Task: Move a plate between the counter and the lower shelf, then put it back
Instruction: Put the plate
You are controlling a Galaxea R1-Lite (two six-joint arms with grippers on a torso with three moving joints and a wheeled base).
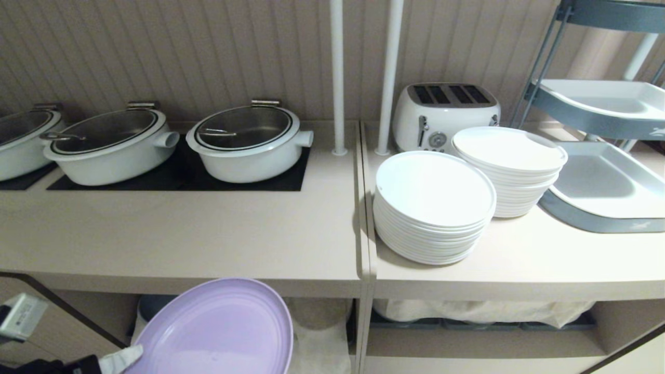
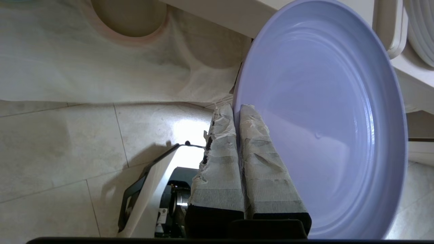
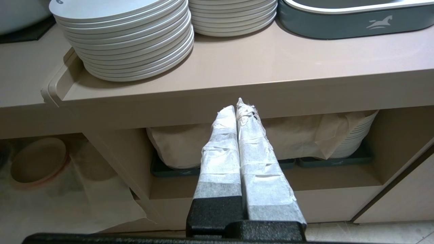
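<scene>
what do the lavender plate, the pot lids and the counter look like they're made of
Plate: likely plastic, smooth semi-gloss; soft sheen and moulded concentric rings, held at its rim by the left gripper.
Pot lids: look like glass in a metal band, with metal handles; they reflect darkly.
Counter: matte beige, laminate or a stone-like composite; even colour, no glare, rounded front edge. Cannot tell which.

Close on the robot's left gripper: two long tapering fingers wrapped in wrinkled, frayed white tape, set in matte black bases at the lower centre of the frame. The right gripper is alike, its white wrap ragged at the tips above black blocks. From the head camera, a white-wrapped fingertip on a black arm shows at lower left.
</scene>
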